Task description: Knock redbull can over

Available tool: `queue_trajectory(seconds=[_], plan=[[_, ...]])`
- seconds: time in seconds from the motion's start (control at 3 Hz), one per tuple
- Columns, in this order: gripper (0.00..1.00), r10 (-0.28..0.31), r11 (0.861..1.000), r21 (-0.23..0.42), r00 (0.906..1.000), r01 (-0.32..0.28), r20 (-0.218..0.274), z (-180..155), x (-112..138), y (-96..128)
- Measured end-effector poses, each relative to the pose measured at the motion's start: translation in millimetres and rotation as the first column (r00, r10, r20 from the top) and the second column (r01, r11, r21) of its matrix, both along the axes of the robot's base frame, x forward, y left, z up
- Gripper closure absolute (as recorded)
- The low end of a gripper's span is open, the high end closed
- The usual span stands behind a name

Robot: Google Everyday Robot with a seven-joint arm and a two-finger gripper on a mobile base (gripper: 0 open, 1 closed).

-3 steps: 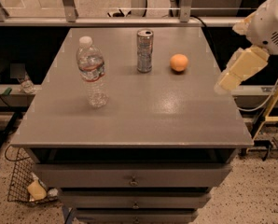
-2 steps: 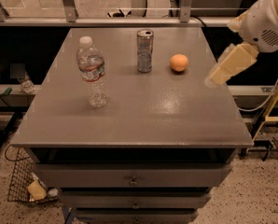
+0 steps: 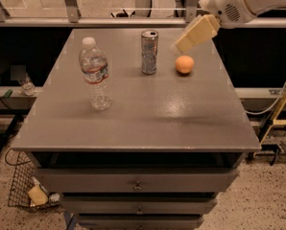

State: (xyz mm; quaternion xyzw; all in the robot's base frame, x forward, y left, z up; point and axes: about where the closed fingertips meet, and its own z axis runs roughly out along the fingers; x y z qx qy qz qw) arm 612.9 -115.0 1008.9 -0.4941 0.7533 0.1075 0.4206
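The redbull can [image 3: 149, 52] stands upright near the far middle of the grey table [image 3: 133, 123], silver and blue with a shiny top rim. My gripper [image 3: 195, 35] hangs above the table's far right part, to the right of the can and just above the orange fruit [image 3: 184, 64]. It is apart from the can. The white arm reaches in from the upper right corner.
A clear water bottle [image 3: 94, 74] with a white cap stands upright left of the can. The table has drawers below. A metal rail runs behind the table. A wire basket [image 3: 25, 188] sits on the floor at lower left.
The gripper has moved left and toward the far side, from beside the table's right edge to above the orange fruit, nearer the can. Can, bottle and fruit have not moved.
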Motion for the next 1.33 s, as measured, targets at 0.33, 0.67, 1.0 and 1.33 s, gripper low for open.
queue_trajectory(seconds=[0.33, 0.67, 1.0, 1.33], plan=[[0.00, -0.020, 0.997, 0.069, 0.9992, 0.022, -0.033, -11, 33, 24], [0.00, -0.071, 0.990, 0.116, 0.9932, 0.082, -0.092, -29, 57, 38], [0.00, -0.099, 0.979, 0.165, 0.9861, 0.121, -0.133, -46, 72, 51], [0.00, -0.117, 0.968, 0.205, 0.9812, 0.147, -0.154, -59, 84, 62]])
